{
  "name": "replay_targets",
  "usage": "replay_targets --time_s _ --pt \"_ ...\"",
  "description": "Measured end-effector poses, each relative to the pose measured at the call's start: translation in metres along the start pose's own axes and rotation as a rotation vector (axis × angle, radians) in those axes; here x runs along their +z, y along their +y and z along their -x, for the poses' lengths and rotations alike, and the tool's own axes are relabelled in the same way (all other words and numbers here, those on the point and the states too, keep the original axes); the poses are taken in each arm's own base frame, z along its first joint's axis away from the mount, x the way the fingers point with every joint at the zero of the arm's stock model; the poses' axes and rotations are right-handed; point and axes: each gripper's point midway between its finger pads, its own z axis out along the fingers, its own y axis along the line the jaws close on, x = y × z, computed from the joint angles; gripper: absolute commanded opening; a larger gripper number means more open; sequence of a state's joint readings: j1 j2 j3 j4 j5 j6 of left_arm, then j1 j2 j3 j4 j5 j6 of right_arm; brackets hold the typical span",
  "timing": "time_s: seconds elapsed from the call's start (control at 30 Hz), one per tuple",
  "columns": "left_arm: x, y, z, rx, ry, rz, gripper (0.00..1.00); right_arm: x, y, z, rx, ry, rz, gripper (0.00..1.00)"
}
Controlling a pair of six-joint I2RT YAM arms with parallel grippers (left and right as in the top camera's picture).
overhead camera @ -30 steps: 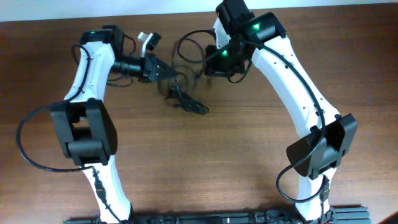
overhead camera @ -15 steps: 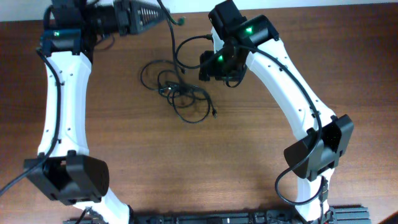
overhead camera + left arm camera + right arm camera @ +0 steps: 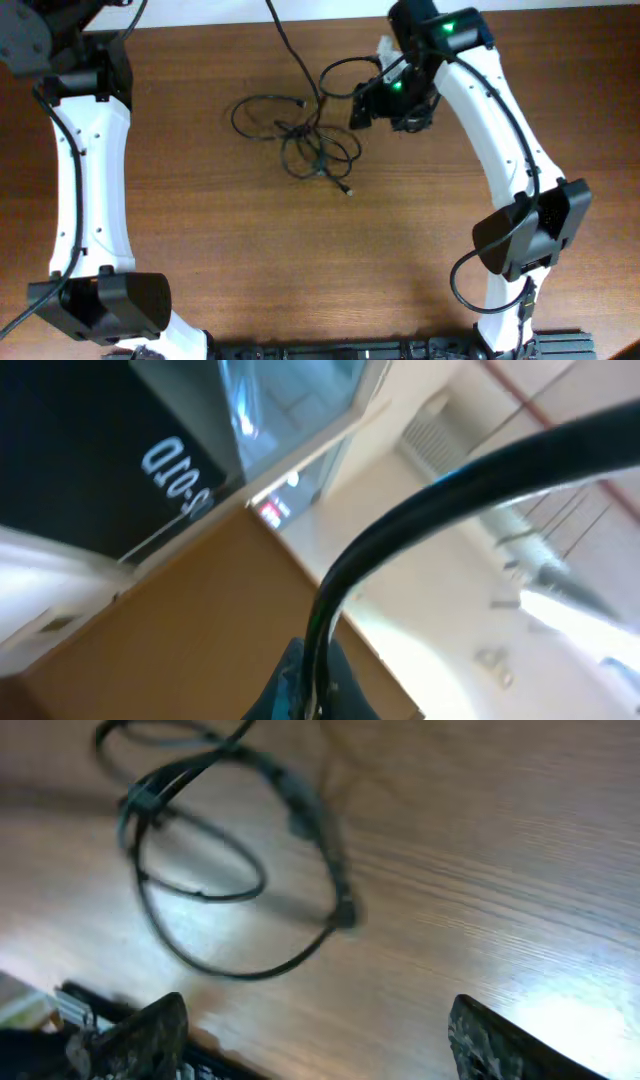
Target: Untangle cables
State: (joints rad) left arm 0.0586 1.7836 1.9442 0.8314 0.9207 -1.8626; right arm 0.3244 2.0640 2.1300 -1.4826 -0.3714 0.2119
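The cables (image 3: 305, 140) lie as a loose tangle of thin black loops on the wooden table (image 3: 300, 260), with a small plug end (image 3: 347, 188) at their near side. One strand (image 3: 290, 45) rises from the tangle and leaves the overhead view at the top edge. In the left wrist view, that cable (image 3: 420, 510) is pinched in my left gripper (image 3: 315, 695), which is shut and held high, facing the room. My right gripper (image 3: 372, 100) hovers just right of the tangle beside a cable loop (image 3: 335, 72). It (image 3: 315, 1020) is wide open and empty, and the loops (image 3: 220, 870) lie beyond its fingers.
My white left arm (image 3: 80, 130) stretches up the left side and my right arm (image 3: 500, 130) arches along the right. A black rail (image 3: 350, 352) runs along the front table edge between the arm bases.
My right gripper has opened and drawn back to the right, away from the loop. My left arm has risen further with its strand, and the tangle has slid a little to the right.
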Motion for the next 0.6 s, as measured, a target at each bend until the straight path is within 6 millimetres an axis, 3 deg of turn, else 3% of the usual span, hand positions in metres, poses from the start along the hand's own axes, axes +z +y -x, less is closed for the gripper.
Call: replay_targets --time_s 0.07,0.13,0.2,0.3,0.33,0.4,0.47,0.5,0.6 --pt "-0.003 0.018 0.016 -0.101 -0.078 0.071 0.00 0.002 0.030 0.010 -0.095 -0.044 0.107 0.74" --pt "-0.024 0.058 0.039 -0.236 -0.175 0.220 0.00 -0.007 0.048 0.020 -0.193 -0.091 0.234 0.75" --pt "-0.031 0.066 0.041 -0.262 -0.177 0.257 0.00 -0.029 0.071 0.023 -0.347 -0.170 0.350 0.76" --pt "-0.030 0.066 0.034 -0.269 -0.140 0.262 0.00 -0.047 0.089 0.025 -0.446 -0.239 0.417 0.79" --pt "-0.032 0.073 0.031 -0.315 -0.133 0.293 0.00 -0.059 0.100 0.038 -0.520 -0.325 0.443 0.83" --pt "-0.039 0.095 0.022 -0.438 -0.127 0.375 0.00 -0.086 0.116 0.045 -0.608 -0.441 0.466 0.84" --pt "-0.048 0.114 0.013 -0.548 -0.128 0.443 0.00 -0.118 0.141 0.042 -0.705 -0.552 0.485 0.84" --pt "-0.048 0.115 0.012 -0.555 -0.121 0.446 0.00 -0.126 0.157 0.038 -0.756 -0.587 0.505 0.84" --pt "-0.053 0.125 0.003 -0.619 -0.107 0.488 0.00 -0.132 0.193 0.032 -0.865 -0.647 0.551 0.85"
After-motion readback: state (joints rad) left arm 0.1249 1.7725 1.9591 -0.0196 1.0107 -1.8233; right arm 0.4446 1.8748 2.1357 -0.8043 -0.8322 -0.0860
